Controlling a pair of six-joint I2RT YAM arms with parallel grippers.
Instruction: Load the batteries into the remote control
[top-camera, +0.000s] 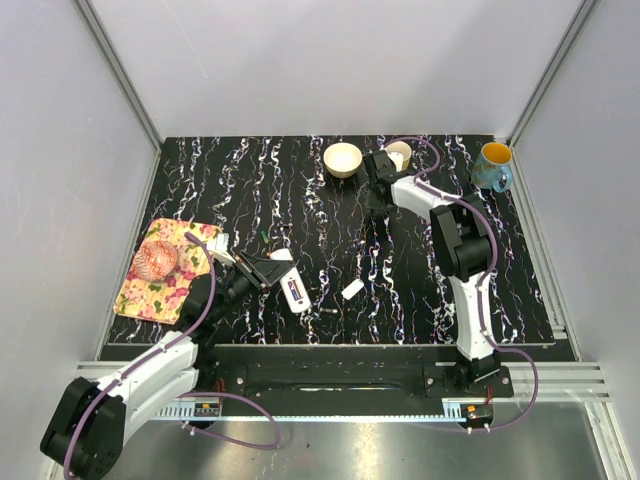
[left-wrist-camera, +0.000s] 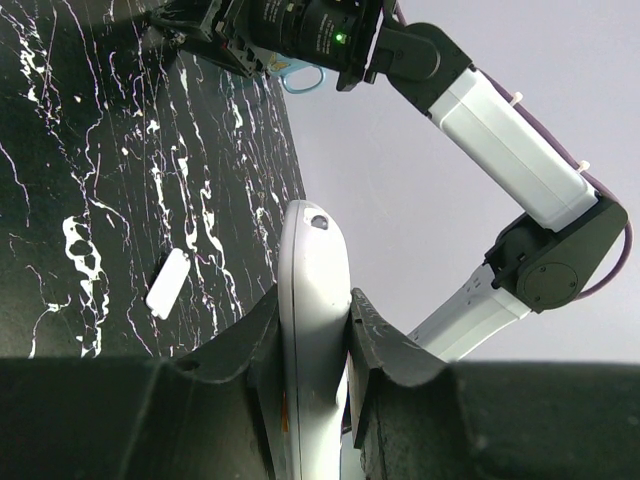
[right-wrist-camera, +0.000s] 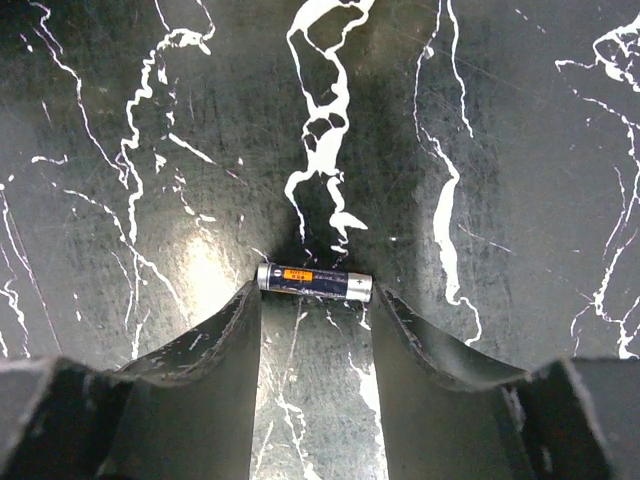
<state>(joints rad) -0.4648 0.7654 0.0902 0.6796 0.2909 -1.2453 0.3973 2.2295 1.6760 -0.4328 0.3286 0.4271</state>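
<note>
The white remote control (left-wrist-camera: 312, 250) stands on edge between the fingers of my left gripper (left-wrist-camera: 313, 305), which is shut on it. From above, the remote (top-camera: 293, 287) pokes out of the left gripper (top-camera: 272, 272) over the table's front left. A dark blue battery (right-wrist-camera: 314, 282) with an orange label lies crosswise at the tips of my right gripper (right-wrist-camera: 315, 294). Each fingertip touches one end of it, just above the black marbled table (right-wrist-camera: 480, 150). From above, the right gripper (top-camera: 378, 198) is far back near the bowl, and the battery is hidden there.
A small flat white cover piece (top-camera: 353, 289) lies mid-table, also seen as the cover piece (left-wrist-camera: 167, 283) from the left wrist. A cream bowl (top-camera: 343, 159), a pale cup (top-camera: 399, 153) and a yellow-blue mug (top-camera: 493, 165) stand along the back. A floral cloth (top-camera: 165, 268) lies left.
</note>
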